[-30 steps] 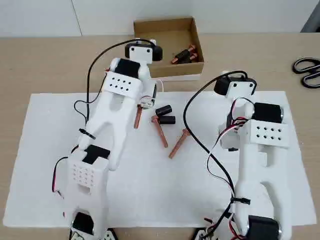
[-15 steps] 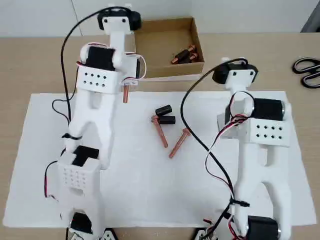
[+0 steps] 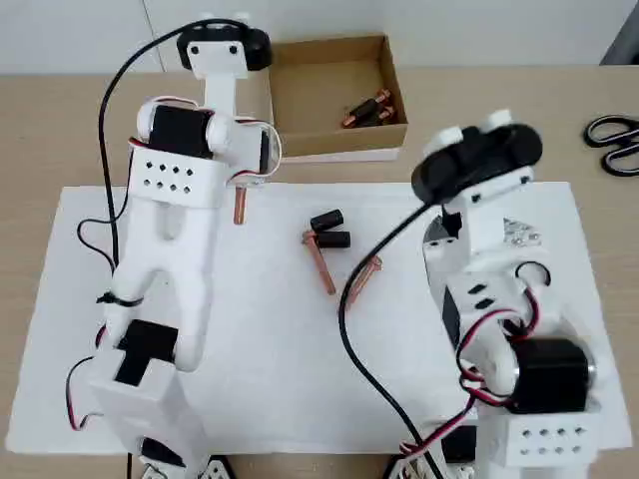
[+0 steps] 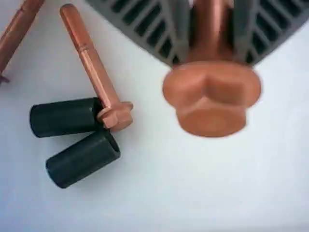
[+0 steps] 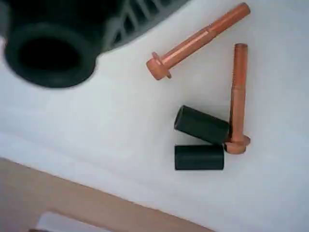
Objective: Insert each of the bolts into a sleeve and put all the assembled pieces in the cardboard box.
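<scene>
My left gripper point(image 3: 243, 188) is shut on a copper bolt point(image 3: 240, 206), held shank-down over the back left of the white mat; its hex head point(image 4: 211, 99) sits up at the grey fingers point(image 4: 176, 29). My right gripper point(image 5: 58, 24) is shut on a black sleeve point(image 5: 48, 55), bore facing the camera. On the mat lie two loose sleeves point(image 3: 326, 220) point(image 3: 333, 239) and two loose bolts point(image 3: 319, 261) point(image 3: 359, 284); one bolt's head touches a sleeve point(image 4: 65, 117). The cardboard box point(image 3: 394, 75) at the back holds assembled pieces point(image 3: 367, 110).
The white foam mat point(image 3: 300, 379) covers most of the wooden table. Scissors point(image 3: 614, 140) lie at the far right edge. The right arm's wrist point(image 3: 479, 160) leans over the mat's right side, near the loose bolts.
The left arm picked the bolt up off the mat and carried it back and to the left. The right arm folded back and swung its wrist up over the mat.
</scene>
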`<state>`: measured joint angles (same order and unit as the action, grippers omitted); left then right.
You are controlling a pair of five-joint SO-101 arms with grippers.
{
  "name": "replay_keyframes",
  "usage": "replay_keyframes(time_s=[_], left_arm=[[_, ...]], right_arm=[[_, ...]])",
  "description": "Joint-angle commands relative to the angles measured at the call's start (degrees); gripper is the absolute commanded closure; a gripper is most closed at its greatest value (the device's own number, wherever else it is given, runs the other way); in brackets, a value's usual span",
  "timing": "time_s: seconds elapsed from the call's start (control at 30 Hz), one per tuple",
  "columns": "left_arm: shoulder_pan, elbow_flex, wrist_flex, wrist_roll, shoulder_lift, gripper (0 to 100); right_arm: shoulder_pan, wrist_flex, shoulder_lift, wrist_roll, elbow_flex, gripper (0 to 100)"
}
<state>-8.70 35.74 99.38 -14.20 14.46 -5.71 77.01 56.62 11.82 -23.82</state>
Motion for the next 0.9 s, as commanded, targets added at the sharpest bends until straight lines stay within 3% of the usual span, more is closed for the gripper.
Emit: replay_keyframes(time_s=[0.0, 0.17, 0.5, 0.73, 0.87], left_arm=[[0.09, -1.10, 0.88, 0.09, -4.40, 99], [0.26, -1.54, 0.97, -3.25, -4.48, 99], [0.26, -1.45, 0.97, -4.92, -4.48, 99], [-0.18, -0.92, 0.79, -6.24, -4.57, 99], [-0.18, 6.29, -0.97, -2.73, -7.21, 99]], right_arm=[[-0.13, -4.88, 6.73, -0.79, -7.82, 99.5], [-0.13, -5.58, 21.23, -8.62, -13.45, 99.5], [-0.13, -16.04, 47.52, -6.95, -34.64, 99.5], [-0.57, -17.80, 47.34, -7.03, -40.79, 99.5], [-5.41, -25.71, 47.34, -7.03, -45.01, 99.5]])
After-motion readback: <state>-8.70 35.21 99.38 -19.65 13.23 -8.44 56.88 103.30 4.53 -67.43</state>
